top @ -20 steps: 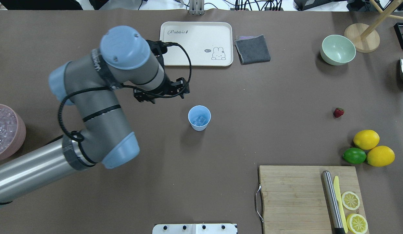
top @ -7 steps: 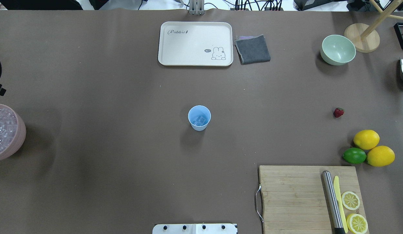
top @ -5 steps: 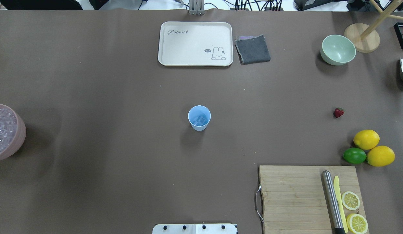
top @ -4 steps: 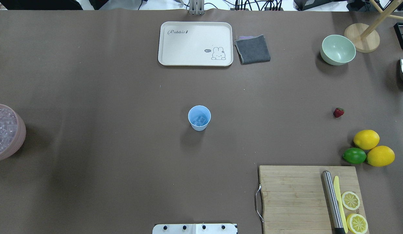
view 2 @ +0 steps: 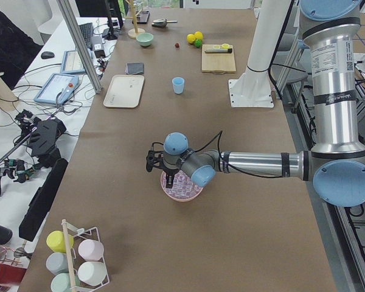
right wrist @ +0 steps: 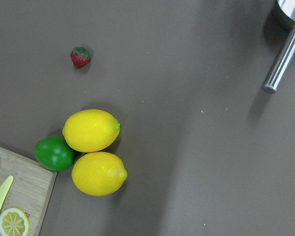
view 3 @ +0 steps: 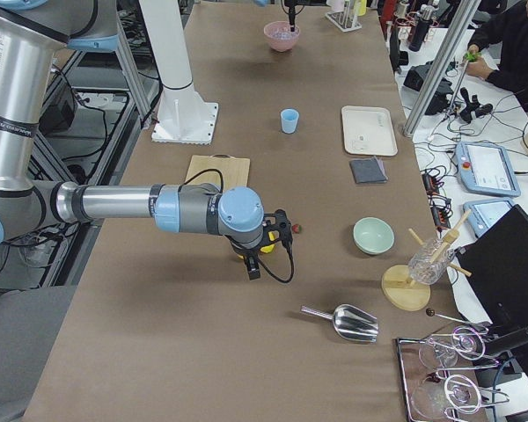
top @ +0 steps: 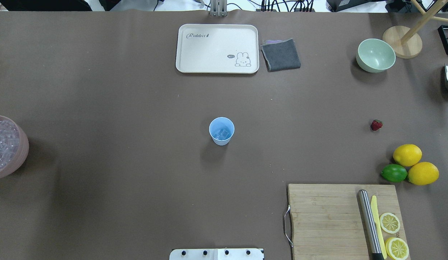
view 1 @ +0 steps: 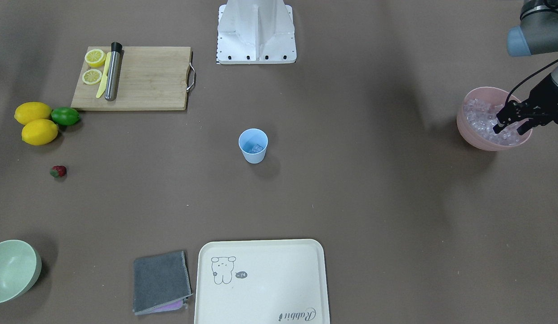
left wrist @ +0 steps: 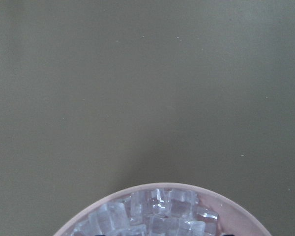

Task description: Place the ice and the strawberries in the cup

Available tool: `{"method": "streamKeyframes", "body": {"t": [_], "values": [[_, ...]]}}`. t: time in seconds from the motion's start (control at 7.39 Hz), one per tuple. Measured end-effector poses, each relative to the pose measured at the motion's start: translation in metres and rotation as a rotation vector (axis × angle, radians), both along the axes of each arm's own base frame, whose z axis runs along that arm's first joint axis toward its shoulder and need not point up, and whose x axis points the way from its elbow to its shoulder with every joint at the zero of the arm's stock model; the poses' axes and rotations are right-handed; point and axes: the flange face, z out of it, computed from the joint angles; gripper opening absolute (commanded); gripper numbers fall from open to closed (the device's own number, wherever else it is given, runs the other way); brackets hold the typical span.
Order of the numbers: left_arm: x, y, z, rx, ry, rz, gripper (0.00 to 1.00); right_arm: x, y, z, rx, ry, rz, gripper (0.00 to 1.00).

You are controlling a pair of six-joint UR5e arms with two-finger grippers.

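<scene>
The light blue cup (top: 221, 130) stands upright mid-table with a few ice cubes (top: 222, 134) in it; it also shows in the front-facing view (view 1: 253, 145). The pink bowl (view 1: 471, 136) at the table's left end is full of ice (view 1: 482, 118). My left gripper (view 1: 512, 128) hangs just above that ice with its fingers apart and nothing between them. The left wrist view shows the ice (left wrist: 152, 214) close below. The strawberry (top: 376, 125) lies alone at the right. My right gripper (view 3: 251, 265) hovers near the lemons, open and empty.
Two lemons (top: 407, 155) and a lime (top: 394, 173) lie below the strawberry. A cutting board (top: 328, 216) holds a metal rod, a yellow knife and lemon slices. A cream tray (top: 217, 48), a grey cloth (top: 281, 54) and a green bowl (top: 375, 55) sit at the far edge.
My left arm has drawn back from beside the cup, left the overhead view to the left, and now hangs over the pink bowl. The cup and strawberry have not moved.
</scene>
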Motion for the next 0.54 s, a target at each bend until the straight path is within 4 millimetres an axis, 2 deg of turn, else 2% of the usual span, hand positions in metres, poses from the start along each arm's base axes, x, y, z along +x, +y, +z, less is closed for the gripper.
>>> {"method": "streamKeyframes", "body": {"t": [0.54], "values": [[0.015, 0.002, 0.007, -0.008, -0.003, 0.026, 0.60, 0.001, 0.000, -0.001, 0.004, 0.001, 0.003, 1.00]]}}
